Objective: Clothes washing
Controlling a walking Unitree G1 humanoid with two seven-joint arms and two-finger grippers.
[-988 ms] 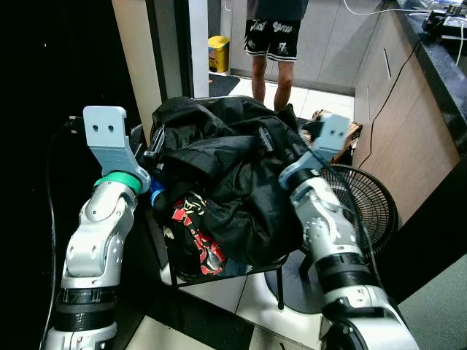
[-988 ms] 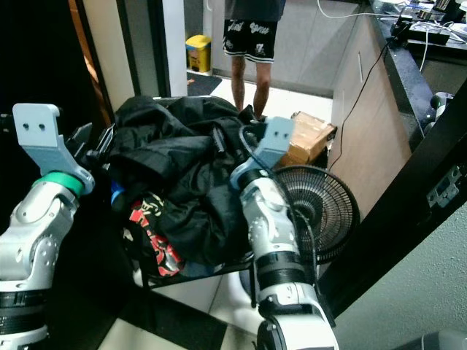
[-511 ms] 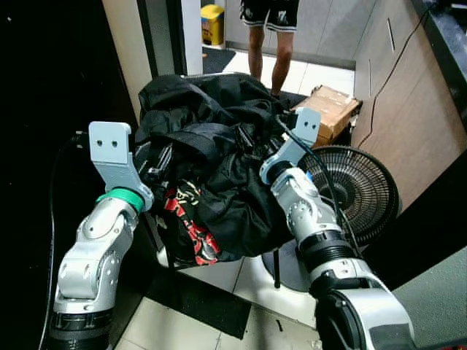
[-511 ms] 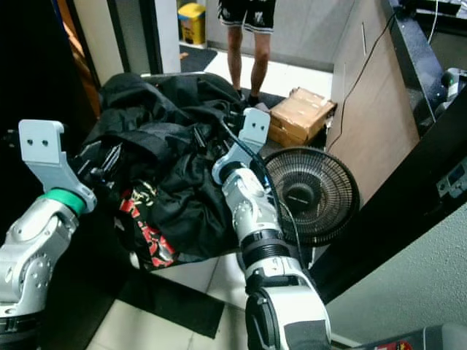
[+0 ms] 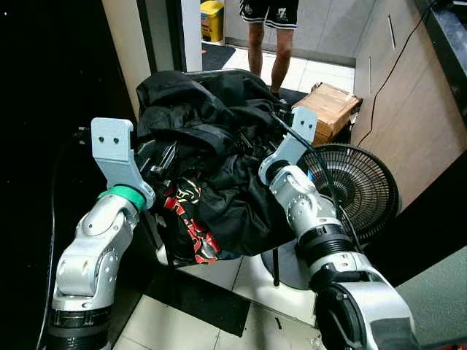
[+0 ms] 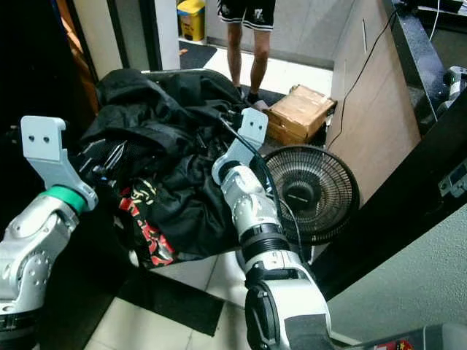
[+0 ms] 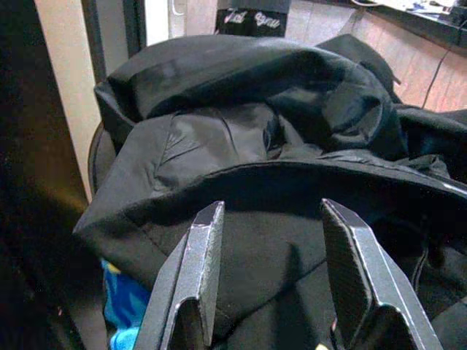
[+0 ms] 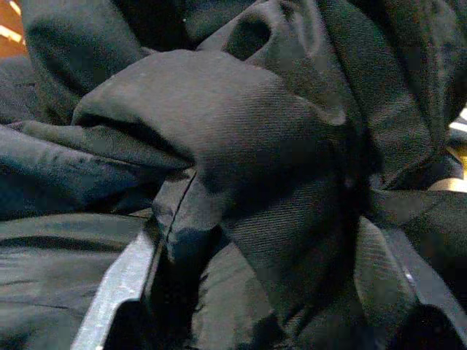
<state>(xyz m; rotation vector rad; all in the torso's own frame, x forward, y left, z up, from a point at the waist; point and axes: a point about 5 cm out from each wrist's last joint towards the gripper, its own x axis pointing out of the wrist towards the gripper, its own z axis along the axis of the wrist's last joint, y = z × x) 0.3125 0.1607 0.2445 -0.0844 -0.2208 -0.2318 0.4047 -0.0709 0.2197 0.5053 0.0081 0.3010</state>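
Both arms reach into the heap of black clothes (image 5: 211, 146) beside the floor fan (image 5: 361, 189). The left gripper (image 7: 273, 270) has its fingers apart against the heap's side, and the right gripper (image 8: 270, 292) is spread around a fold of it.

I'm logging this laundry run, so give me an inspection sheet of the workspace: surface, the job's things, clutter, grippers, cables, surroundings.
Surface: tiled floor, pale with a dark patch; the clothes sit on a dark-legged stand, mostly hidden.
Job's things: heap of black clothes; a red-and-black printed garment hangs at its front; a blue item is tucked underneath.
Clutter: floor fan beside the heap; cardboard box behind it.
Grippers: left gripper jaws open, against the heap's side; right gripper pushed into the folds, cloth between its jaws.
Cables: black cable along the right arm; another down the wooden cabinet.
Surroundings: a person's legs; yellow bin.
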